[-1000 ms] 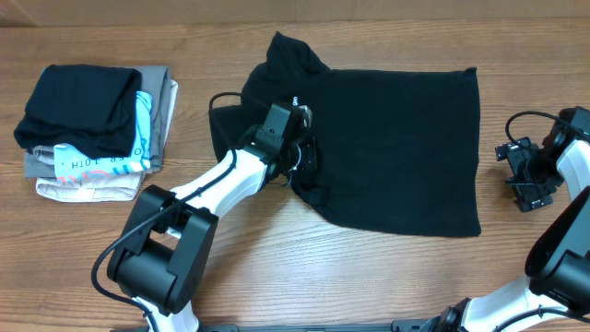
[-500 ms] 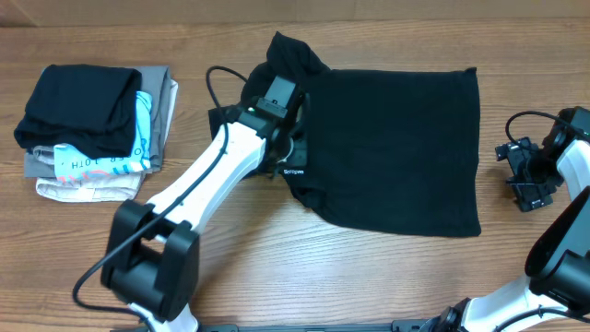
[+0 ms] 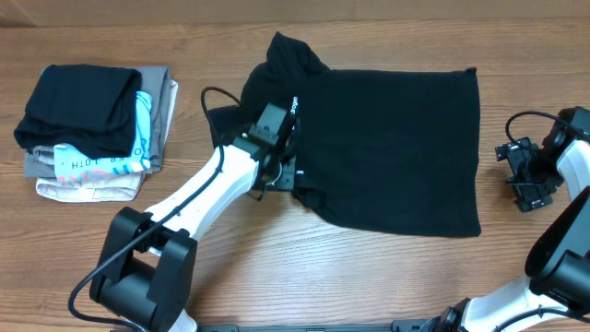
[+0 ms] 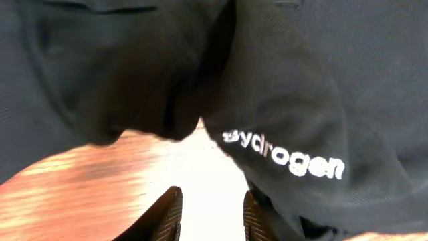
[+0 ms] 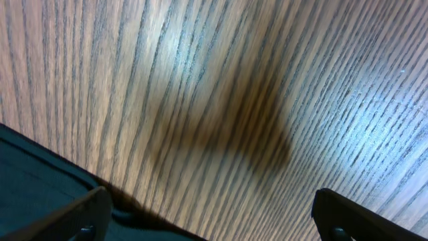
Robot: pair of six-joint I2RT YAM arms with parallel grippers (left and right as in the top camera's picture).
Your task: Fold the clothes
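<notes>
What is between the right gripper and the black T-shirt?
Nothing but bare wooden table, clearest in the overhead view; the open right gripper sits beside the black T-shirt without touching it.

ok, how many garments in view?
5. One black T-shirt spread out in the centre; four folded and stacked at the left: black garment on top, then blue-and-white printed garment, grey garment, beige garment lowest. More may be hidden beneath them.

Sleeve lettering (image 4: 284, 155) looks blurred; T-shirt (image 4: 321, 80) overruns the frame.
</notes>
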